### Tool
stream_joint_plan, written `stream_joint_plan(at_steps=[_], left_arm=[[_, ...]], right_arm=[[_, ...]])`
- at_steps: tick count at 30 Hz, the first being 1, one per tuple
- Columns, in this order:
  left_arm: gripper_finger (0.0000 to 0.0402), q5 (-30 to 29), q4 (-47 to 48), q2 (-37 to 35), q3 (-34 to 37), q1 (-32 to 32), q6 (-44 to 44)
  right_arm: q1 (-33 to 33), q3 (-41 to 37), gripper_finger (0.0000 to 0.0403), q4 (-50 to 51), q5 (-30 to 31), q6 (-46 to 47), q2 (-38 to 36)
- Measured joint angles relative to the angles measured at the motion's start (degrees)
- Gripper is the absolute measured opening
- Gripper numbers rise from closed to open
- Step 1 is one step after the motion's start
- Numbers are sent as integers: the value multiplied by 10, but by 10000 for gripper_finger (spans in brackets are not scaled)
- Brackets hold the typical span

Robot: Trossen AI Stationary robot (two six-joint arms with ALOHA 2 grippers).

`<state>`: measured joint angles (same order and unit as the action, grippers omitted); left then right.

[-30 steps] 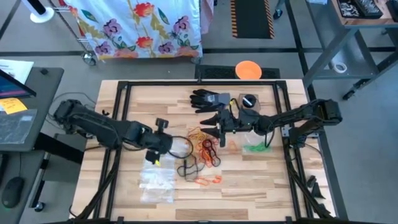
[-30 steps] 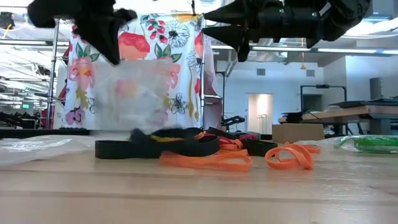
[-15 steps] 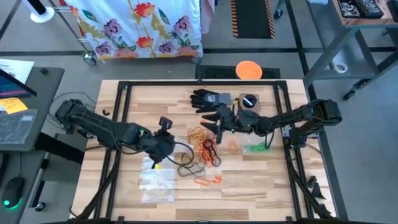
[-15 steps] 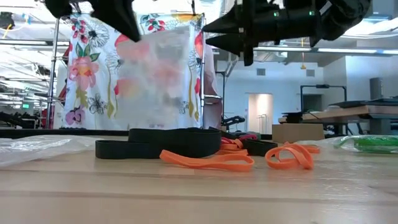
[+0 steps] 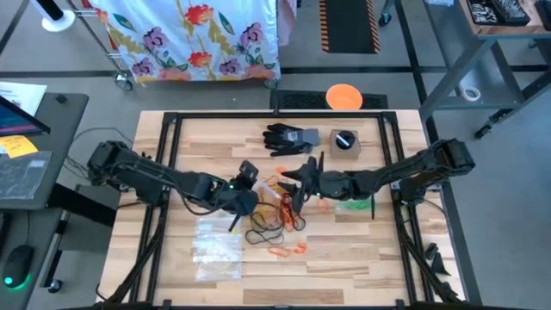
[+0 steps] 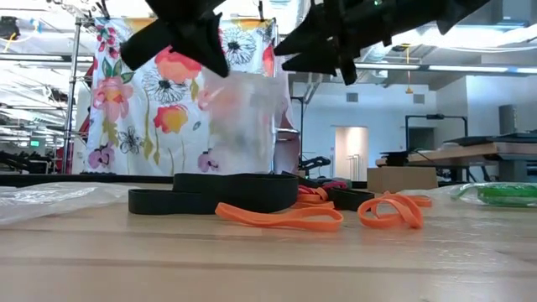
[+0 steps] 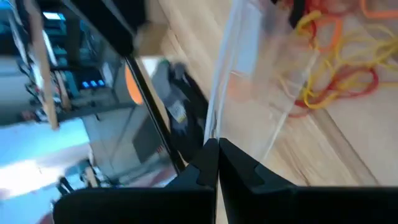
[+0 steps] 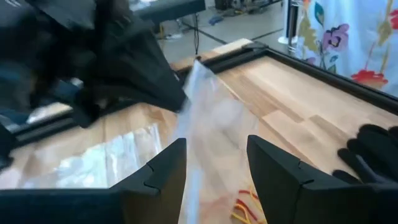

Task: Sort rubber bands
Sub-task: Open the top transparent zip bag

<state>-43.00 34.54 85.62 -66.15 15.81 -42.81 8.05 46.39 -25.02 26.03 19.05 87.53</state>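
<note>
I hold a clear plastic bag [image 5: 269,191] pinched in my left gripper [image 5: 244,198], its jaws clamped together on the film, above the middle of the wooden bench [image 5: 215,142]. My right gripper [image 5: 299,184], jaws apart, faces the bag's free edge. The thin coloured rubber bands [image 5: 280,211] lie heaped mid-bench. Next, I judge, the right must catch that edge. Open room lies toward the near edge.
</note>
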Motion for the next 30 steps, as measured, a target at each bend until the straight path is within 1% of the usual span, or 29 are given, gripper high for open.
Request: stream_joint_plan(at_steps=[4,7,11,13,16,18,22,26,30], left_arm=[[0,19,-42,-1,0,-5,-39],[0,55,-57,-1,0,-15,-61],[0,84,-59,-1,0,-32,-62],[0,97,-66,-1,0,-40,-66],[0,158,-75,-1,0,-50,-89],[0,197,-83,-1,0,-54,-109],[0,195,-115,-1,-1,-56,-117],[0,197,-117,-1,-1,-60,-131],[0,211,-118,-1,-1,-69,-129]], right_arm=[[1,0,168,1,2,-7,0],[1,0,168,3,0,-20,0],[1,0,168,-9,-6,-30,0],[2,0,168,-14,-25,-39,0],[-1,0,168,-11,-67,-53,0],[-5,0,168,-5,-82,-60,0],[-8,0,168,-7,-81,-56,0],[-7,0,168,-7,-82,-43,0],[-7,0,168,-7,-82,-40,0]])
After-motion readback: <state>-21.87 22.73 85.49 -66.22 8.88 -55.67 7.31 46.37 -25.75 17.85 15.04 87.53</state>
